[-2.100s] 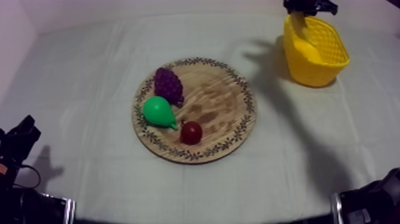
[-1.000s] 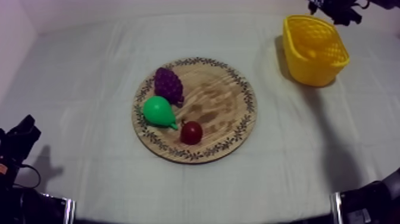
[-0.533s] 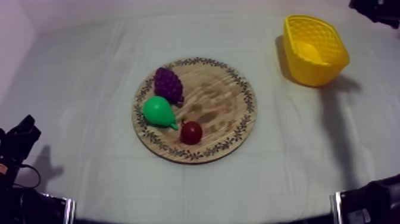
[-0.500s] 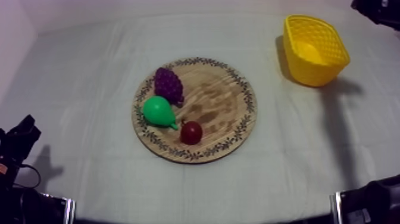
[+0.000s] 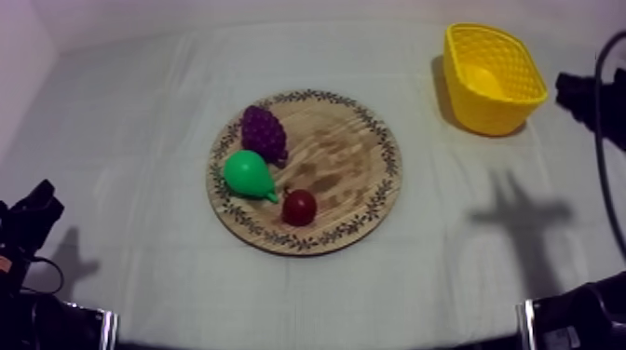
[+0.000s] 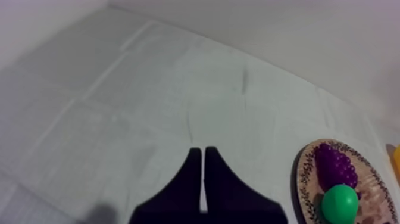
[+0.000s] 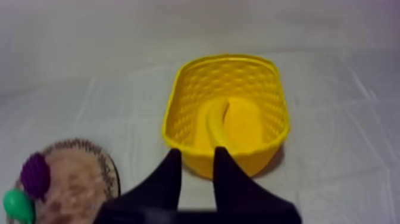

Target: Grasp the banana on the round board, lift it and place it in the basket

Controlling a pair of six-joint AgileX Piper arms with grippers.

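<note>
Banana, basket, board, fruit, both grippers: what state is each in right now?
banana: lying inside the basket, free of both grippers
basket: upright, holding the banana
board: flat, carrying three fruits
pear: lying on the board beside the grapes
grapes: lying on the board
small red fruit: on the board
left gripper: shut, empty, away from the board
right gripper: open, empty, near the basket

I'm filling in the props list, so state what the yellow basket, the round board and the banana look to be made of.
Yellow basket: likely moulded plastic, judging by its uniform colour and regular lattice walls. Round board: wood, matt, with visible grain and a printed-looking leafy rim. Banana: probably smooth plastic, plain even yellow, though not certain.
</note>
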